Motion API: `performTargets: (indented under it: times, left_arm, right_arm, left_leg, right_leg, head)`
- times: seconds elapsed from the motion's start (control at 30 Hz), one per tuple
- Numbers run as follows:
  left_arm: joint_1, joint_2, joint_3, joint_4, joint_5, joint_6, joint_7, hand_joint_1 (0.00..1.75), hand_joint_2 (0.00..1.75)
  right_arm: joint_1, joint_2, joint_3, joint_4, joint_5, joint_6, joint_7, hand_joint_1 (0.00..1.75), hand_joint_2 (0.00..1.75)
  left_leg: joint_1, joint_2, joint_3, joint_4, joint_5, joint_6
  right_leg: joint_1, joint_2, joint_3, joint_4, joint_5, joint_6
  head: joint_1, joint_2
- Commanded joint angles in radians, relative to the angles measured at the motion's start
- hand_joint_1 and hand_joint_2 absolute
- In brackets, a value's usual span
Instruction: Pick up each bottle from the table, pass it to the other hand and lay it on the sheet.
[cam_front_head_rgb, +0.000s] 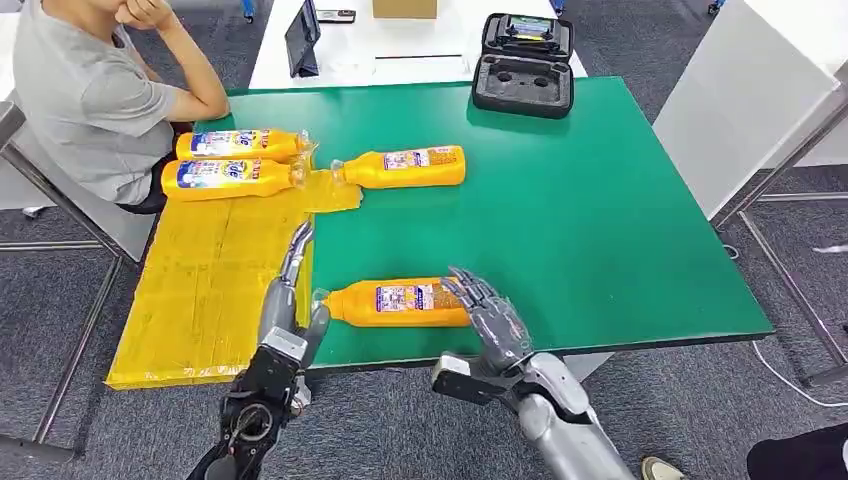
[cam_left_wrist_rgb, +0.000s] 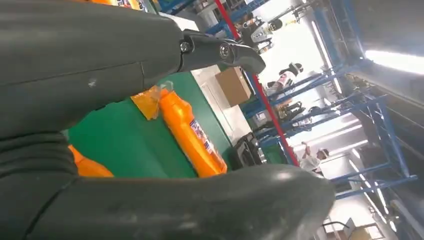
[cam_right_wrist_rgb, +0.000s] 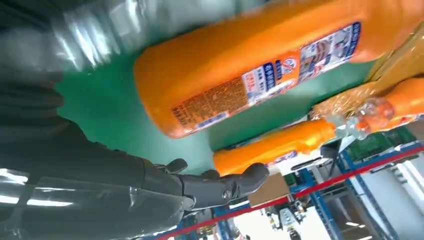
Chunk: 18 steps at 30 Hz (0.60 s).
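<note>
Bottle (cam_front_head_rgb: 400, 301) at lower centre lies on its side on my green table (cam_front_head_rgb: 600, 220), long axis left-right across the frame, cap toward the yellow sheet (cam_front_head_rgb: 210, 270) at left. My right hand (cam_front_head_rgb: 490, 315), fingers spread, rests at its base end; I can't tell if it touches. My left hand (cam_front_head_rgb: 290, 300) reaches out flat beside the cap, holding nothing. Right wrist view adds the label (cam_right_wrist_rgb: 270, 75) up close.

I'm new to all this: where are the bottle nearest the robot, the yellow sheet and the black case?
nearest bottle (cam_front_head_rgb: 400, 301), head view, its label.
yellow sheet (cam_front_head_rgb: 200, 290), head view, bare middle.
black case (cam_front_head_rgb: 522, 85), head view, tray front.
</note>
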Motion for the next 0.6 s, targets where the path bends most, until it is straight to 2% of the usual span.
performTargets:
  times: [0.03, 0.13, 0.37, 0.4, 0.5, 0.6]
  left_arm:
    - [-0.048, 0.002, -0.033, 0.074, 0.004, -0.002, 0.003, 0.00, 0.00]
    - [-0.047, 0.003, -0.034, 0.073, 0.004, -0.003, 0.003, 0.00, 0.00]
    - [-0.033, 0.010, -0.042, 0.061, -0.002, -0.002, 0.003, 0.00, 0.00]
    - [-0.033, 0.010, -0.043, 0.061, -0.002, -0.003, 0.002, 0.00, 1.75]
    - [-0.032, 0.009, -0.043, 0.057, -0.004, -0.002, 0.002, 0.00, 1.75]
    - [-0.032, 0.009, -0.042, 0.056, -0.004, -0.003, 0.003, 0.00, 1.75]
  right_arm:
    - [-0.089, 0.010, 0.028, 0.102, -0.002, 0.020, 0.009, 0.00, 1.75]
    - [-0.094, 0.009, 0.031, 0.114, 0.005, 0.013, 0.011, 0.00, 1.75]
    - [-0.183, 0.011, -0.009, 0.265, 0.019, -0.056, 0.015, 0.00, 1.75]
    - [-0.193, 0.011, -0.012, 0.282, 0.018, -0.062, 0.013, 0.00, 1.75]
    - [-0.236, 0.014, -0.033, 0.368, 0.011, -0.076, 0.000, 0.00, 1.75]
    - [-0.241, 0.015, -0.033, 0.383, 0.010, -0.082, -0.008, 0.00, 1.75]
  left_leg:
    - [0.000, 0.001, 0.002, -0.001, 0.000, 0.000]
    - [0.000, 0.000, 0.003, -0.001, 0.000, 0.000]
    - [-0.001, 0.001, 0.004, -0.001, -0.001, 0.000]
    - [0.000, 0.001, 0.003, -0.001, 0.000, 0.000]
    - [-0.001, 0.002, 0.006, -0.002, -0.001, 0.000]
    - [0.000, 0.001, 0.003, -0.001, 0.000, 0.000]
  right_leg:
    - [0.000, 0.000, 0.002, -0.001, 0.000, 0.000]
    - [0.000, -0.001, 0.003, -0.001, 0.000, 0.000]
    - [0.000, 0.000, 0.004, -0.001, -0.001, 0.000]
    - [0.000, 0.000, 0.002, -0.001, 0.000, 0.000]
    - [0.000, 0.000, 0.006, -0.001, -0.001, 0.000]
    - [0.000, 0.000, 0.002, -0.001, 0.000, 0.000]
  head:
    - [0.000, 0.000]
    - [0.000, 0.000]
    - [0.000, 0.000]
    - [0.000, 0.000]
    - [0.000, 0.000]
    - [0.000, 0.000]
